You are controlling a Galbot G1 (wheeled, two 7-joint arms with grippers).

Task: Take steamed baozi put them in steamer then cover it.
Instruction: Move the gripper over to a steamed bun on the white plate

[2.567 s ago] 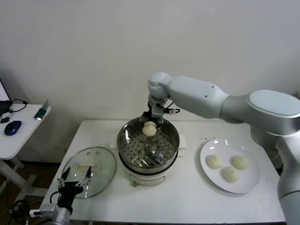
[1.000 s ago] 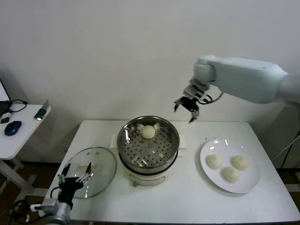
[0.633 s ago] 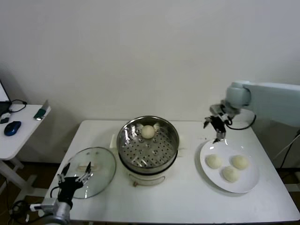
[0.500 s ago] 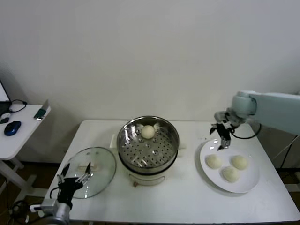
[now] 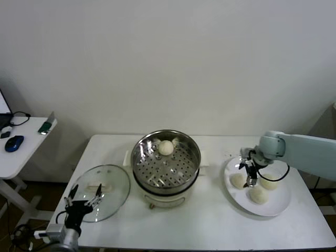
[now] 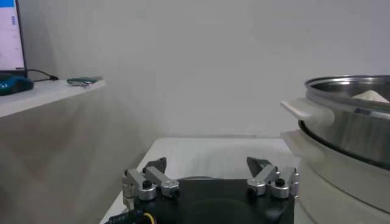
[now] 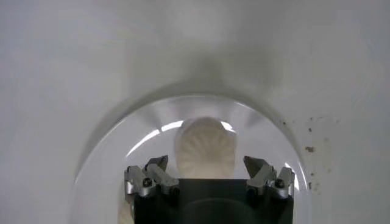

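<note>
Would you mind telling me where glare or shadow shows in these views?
Head view: bright reflections on the steamer rim and on the glass lid. Right wrist view: white glints curve along the plate rim, and a soft shadow lies on the table beyond it. Left wrist view: even light, no glare.

White table (image 5: 210,220) carries steamer (image 5: 166,163), glass lid (image 5: 101,185), plate (image 5: 273,207).

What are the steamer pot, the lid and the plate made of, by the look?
Steamer: polished stainless steel, mirror-like wall and perforated tray, on a matte cream base, probably plastic. Lid: clear glass, since the table shows through it, with a pale handle. Plate: glossy white, likely ceramic or melamine; bright highlights on its rim.
</note>
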